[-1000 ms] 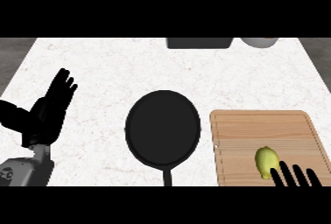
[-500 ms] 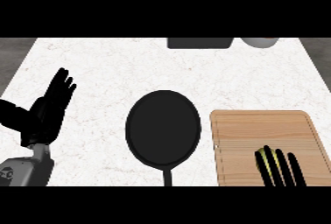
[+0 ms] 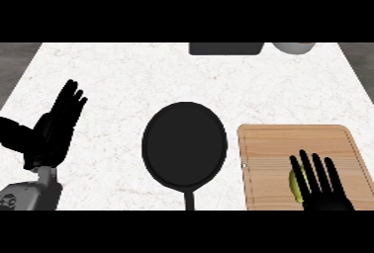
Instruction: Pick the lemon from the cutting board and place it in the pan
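Right hand: the right hand [image 3: 321,180] lies over the near right part of the cutting board, fingers straight and spread, pointing away toward the far edge; it has not closed on anything.
Lemon: the lemon [image 3: 295,185] shows only as a yellow-green strip at the left edge of the hand, mostly hidden beneath it, on the board's near half. Whether the palm touches it cannot be told.
Cutting board: the wooden cutting board [image 3: 277,148] sits at the near right of the counter, just beside the pan.
Pan: the black frying pan [image 3: 184,143] lies in the middle, handle pointing toward the near edge; nothing is in it.
Left hand: the left hand [image 3: 55,131] rests open at the left edge, fingers up.
Counter: the white marbled counter [image 3: 182,79] carries a dark rectangular object [image 3: 225,48] and a pale round vessel [image 3: 294,47] at the far edge, both cut off.
Progress: by my reading the reach is done; grasp, lift, carry left and release in the pan all remain.
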{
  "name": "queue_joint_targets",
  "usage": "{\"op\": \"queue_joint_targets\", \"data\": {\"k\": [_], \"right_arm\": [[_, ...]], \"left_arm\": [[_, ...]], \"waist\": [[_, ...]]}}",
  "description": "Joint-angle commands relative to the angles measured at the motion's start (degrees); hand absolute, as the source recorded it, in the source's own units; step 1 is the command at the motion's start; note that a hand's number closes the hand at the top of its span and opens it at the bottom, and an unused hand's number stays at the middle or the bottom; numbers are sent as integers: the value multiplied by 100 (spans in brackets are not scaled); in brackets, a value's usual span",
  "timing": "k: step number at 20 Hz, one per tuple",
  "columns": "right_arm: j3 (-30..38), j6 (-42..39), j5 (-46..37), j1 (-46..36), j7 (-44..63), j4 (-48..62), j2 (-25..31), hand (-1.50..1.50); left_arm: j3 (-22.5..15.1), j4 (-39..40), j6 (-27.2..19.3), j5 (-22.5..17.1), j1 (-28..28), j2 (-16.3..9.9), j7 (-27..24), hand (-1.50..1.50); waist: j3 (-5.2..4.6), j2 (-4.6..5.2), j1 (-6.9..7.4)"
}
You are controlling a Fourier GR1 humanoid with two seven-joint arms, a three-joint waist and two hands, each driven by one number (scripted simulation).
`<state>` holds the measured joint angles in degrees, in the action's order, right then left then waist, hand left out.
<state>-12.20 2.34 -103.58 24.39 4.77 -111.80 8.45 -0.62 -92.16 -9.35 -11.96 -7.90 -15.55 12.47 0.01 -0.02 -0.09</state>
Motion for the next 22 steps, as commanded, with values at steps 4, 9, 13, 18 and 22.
{"op": "queue_joint_targets", "data": {"k": [4,9,13,18,22], "right_arm": [[116,-188,-22,-697,106,718,-117,-150],[189,140,262,-641,-87,798,-32,-150],[465,582,422,-1249,-95,1898,-86,-150],[741,205,782,-1491,-376,1949,150,-150],[300,922,376,-1518,-417,2506,34,150]], "left_arm": [[75,278,77,193,-250,227,59,0],[461,587,479,62,-36,132,-530,0],[289,188,202,308,-321,244,146,0],[352,679,307,316,-371,449,-244,0],[305,277,268,341,-289,435,78,0]], "waist": [[-1,3,-6],[-2,3,-8],[0,4,2],[-1,8,-4],[1,5,11]]}}
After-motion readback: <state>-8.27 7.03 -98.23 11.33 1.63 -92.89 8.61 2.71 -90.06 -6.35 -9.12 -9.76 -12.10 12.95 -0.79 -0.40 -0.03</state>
